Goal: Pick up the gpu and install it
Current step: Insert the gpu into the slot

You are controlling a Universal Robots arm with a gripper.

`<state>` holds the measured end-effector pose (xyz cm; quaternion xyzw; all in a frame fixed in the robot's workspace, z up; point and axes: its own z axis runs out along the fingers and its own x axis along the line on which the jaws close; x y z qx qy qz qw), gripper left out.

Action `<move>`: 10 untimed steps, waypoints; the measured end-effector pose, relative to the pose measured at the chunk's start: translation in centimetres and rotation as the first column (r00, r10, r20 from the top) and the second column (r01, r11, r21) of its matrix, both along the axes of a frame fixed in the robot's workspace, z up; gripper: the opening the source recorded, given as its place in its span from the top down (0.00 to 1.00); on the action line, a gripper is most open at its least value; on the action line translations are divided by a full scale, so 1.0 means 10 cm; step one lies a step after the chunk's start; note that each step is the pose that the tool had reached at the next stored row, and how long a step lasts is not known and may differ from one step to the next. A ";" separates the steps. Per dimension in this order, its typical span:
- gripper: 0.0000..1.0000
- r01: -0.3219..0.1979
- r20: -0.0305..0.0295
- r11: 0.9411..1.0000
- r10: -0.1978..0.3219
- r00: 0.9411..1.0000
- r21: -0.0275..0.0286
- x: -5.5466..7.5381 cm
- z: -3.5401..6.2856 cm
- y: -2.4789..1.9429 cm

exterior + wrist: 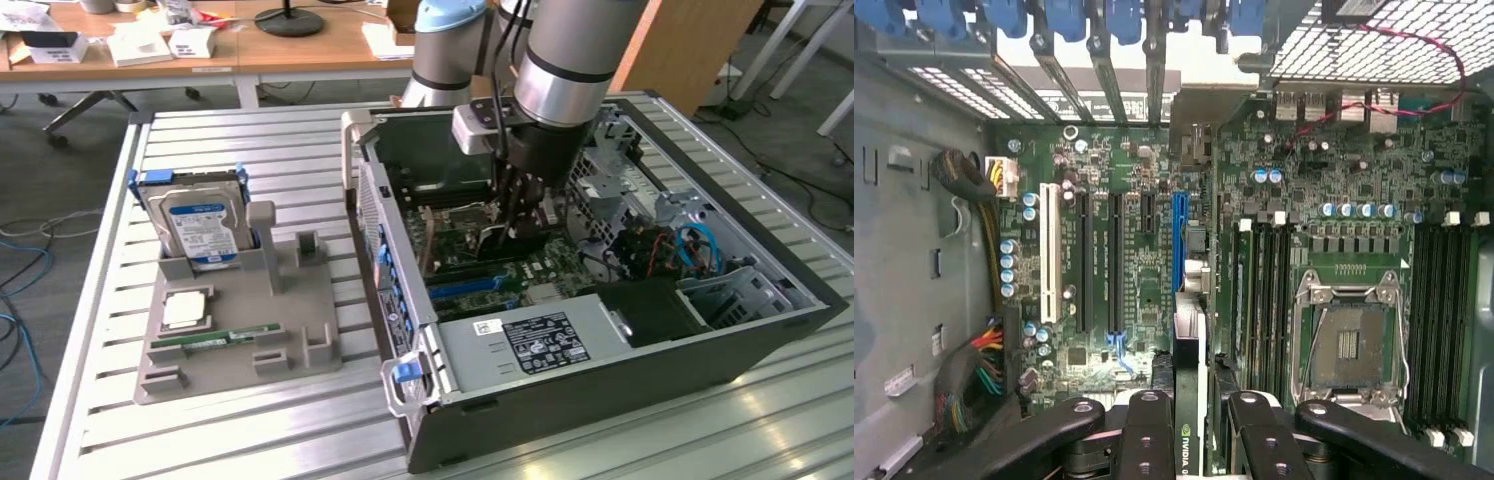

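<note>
The claw (1199, 405) is down inside the open computer case (747, 340), its jaws drawn partway in and clamped on the gpu (1189, 345). The card stands on edge between the black fingers (1149, 430), one finger against each face. In the wrist view its thin edge runs out from the claw, in line with the blue expansion slot (1179, 240) on the motherboard (1134, 300). I cannot tell whether the card's edge touches the slot.

Black slots and a white slot (1050, 250) run parallel on one side of the blue one. The empty CPU socket (1349, 345) sits on the other side, with memory slots flanking it. The power supply (534, 345) lies at the case's near end in the exterior view.

The case stands on the slatted bench (267, 430), toward the exterior view's right edge. Just beside it, toward the bench's left edge in that view, a grey holder (234, 370) carries an upright hard drive (200, 225), a processor chip (184, 308) and a green RAM stick (214, 340).
</note>
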<state>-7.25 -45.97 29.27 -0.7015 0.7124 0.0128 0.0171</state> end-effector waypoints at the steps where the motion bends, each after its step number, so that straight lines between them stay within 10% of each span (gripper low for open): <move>1: 0.74 0.000 0.000 1.000 0.000 1.000 -0.001 0.00 0.000 -0.001; 10: 0.74 0.000 0.000 1.000 0.000 1.000 -0.003 -0.04 -0.001 -0.022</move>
